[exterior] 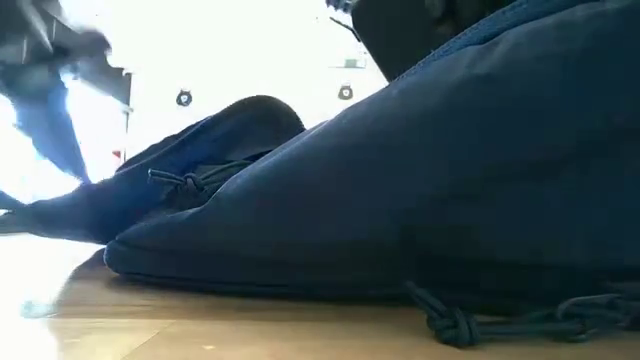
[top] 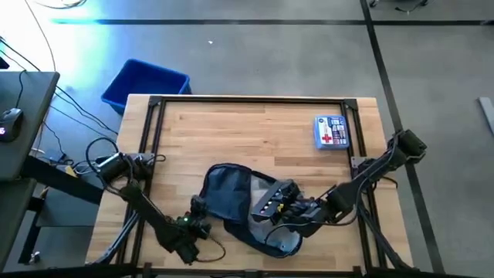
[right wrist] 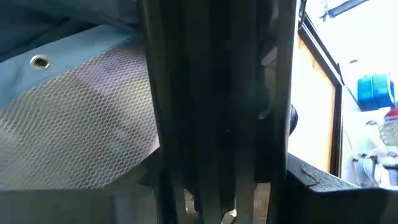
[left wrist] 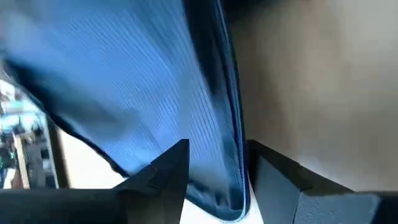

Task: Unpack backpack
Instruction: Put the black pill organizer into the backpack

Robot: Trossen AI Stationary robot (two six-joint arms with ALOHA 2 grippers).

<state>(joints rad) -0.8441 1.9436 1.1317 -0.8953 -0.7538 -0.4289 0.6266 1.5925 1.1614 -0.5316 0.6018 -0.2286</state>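
Two grippers at backpack (top: 231, 193), left gripper (left wrist: 214, 186) clamped on its edge, right gripper (top: 287, 208) unclear, first-aid pouch (top: 332, 132) well apart.

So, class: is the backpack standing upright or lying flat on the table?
Lying flat. The backpack sprawls across the table, with both hands at it.

**Near edge crowded, far half open**

The backpack (top: 231, 197) sprawls across the table's (top: 255, 127) near middle, with the left gripper (top: 199, 216) at its near-left edge and the right gripper (top: 282, 207) on top of it, blocking passage there. The far half lies bare except for a small box (top: 332, 132) near the far-right corner. A blue bin (top: 145, 83) stands beyond the far-left corner.
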